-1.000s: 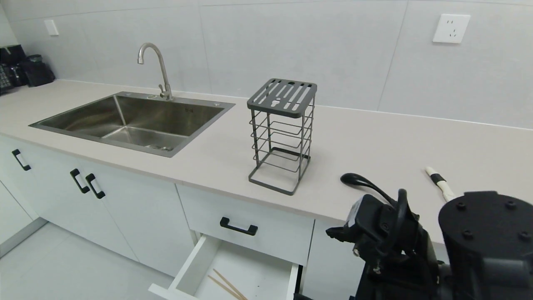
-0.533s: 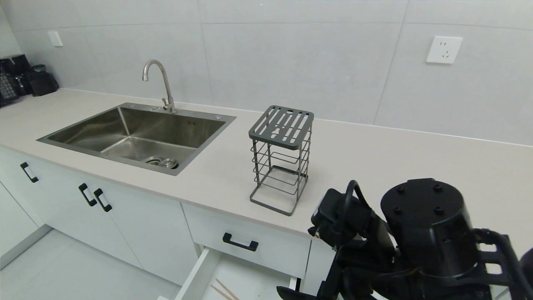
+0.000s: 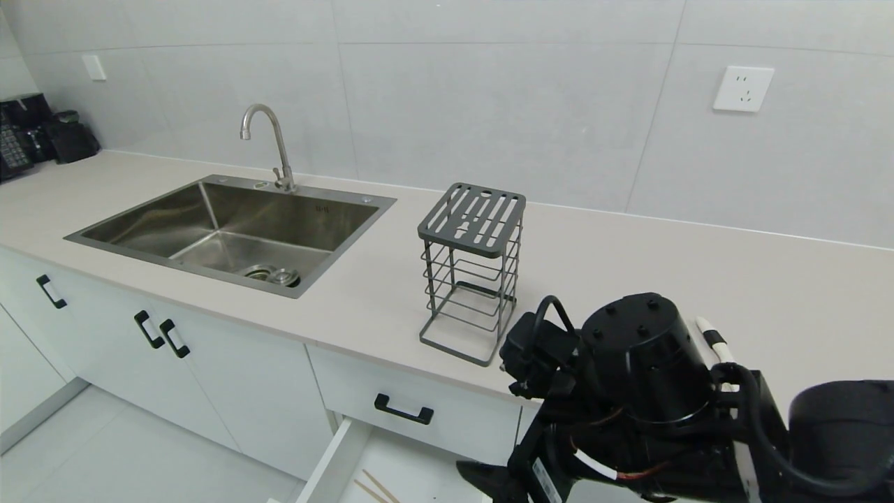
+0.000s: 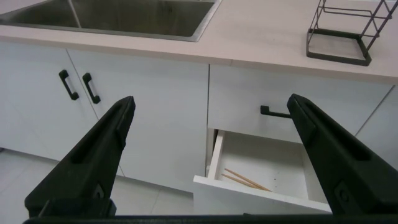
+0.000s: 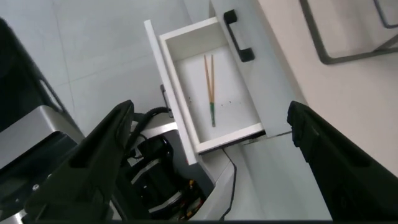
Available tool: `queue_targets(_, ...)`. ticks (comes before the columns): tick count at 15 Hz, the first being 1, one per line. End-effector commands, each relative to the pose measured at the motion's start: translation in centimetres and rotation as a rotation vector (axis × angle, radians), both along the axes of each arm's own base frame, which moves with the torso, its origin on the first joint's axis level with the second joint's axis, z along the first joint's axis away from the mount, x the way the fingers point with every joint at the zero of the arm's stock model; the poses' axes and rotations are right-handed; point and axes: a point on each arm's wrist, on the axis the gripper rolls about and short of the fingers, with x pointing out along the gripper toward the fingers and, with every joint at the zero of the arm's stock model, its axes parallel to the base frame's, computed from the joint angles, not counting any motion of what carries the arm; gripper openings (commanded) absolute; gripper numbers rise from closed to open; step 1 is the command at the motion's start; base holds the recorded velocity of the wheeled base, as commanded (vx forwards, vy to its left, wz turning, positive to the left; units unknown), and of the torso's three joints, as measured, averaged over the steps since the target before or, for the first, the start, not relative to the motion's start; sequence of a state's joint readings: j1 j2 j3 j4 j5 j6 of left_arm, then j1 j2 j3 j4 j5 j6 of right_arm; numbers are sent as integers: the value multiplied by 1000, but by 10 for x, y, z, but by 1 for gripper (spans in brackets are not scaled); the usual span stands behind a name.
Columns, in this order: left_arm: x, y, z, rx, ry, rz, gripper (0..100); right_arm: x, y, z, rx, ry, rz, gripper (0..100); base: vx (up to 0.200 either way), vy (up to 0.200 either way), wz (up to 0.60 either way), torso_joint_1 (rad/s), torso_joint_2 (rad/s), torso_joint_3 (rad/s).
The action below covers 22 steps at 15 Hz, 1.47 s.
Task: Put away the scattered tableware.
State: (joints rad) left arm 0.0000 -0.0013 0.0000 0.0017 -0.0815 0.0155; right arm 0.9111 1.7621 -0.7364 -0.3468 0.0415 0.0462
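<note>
Meanwhile the whole head view has shifted, so the camera moved, not the wire rack (image 3: pixel 471 272) or the sink (image 3: pixel 230 230). The right arm (image 3: pixel 635 349) has itself swung in along the counter (image 3: pixel 628 258) edge and now sits nearer the rack, at about 4 o'clock from it. A white-handled utensil (image 3: pixel 712 335) with a black band, hidden half a second ago, lies on the counter at 3 o'clock of the arm. It looks like one of two pieces left to store, since the chopsticks (image 5: pixel 210 87) already lie in the open drawer (image 5: pixel 171 81) at 6 o'clock of the rack. The right gripper (image 5: pixel 210 109) is spread wide and empty above that drawer. The left gripper (image 4: pixel 211 102) is equally wide, holding nothing, facing the cabinet front.
</note>
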Motion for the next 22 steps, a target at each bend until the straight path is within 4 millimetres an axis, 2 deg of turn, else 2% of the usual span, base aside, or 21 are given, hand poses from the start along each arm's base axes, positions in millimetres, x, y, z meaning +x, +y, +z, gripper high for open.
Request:
queue_targets(1,0,0,0,0,1,-1,100,2,-5,-7,-31,-4,-39,100,0,0,0,0,0,0)
queue_targets(3,0,0,0,0,1,0,100,-3,-18,-17,-74,11,-60,100,0,0,0,0,0,0)
queue_targets(7,0,0,0,0,1,0,100,13,-29,-9,-38,-27,-129,100,0,0,0,0,0,0)
queue_targets(12,0,0,0,0,1,0,100,33,-60,0,-50,-81,-263,100,0,0,0,0,0,0)
queue_targets(17,0,0,0,0,1,0,100,31,-88,-3,-65,-74,-342,100,0,0,0,0,0,0)
queue_targets(22,0,0,0,0,1,0,100,35,-92,-6,-80,-65,-361,100,0,0,0,0,0,0)
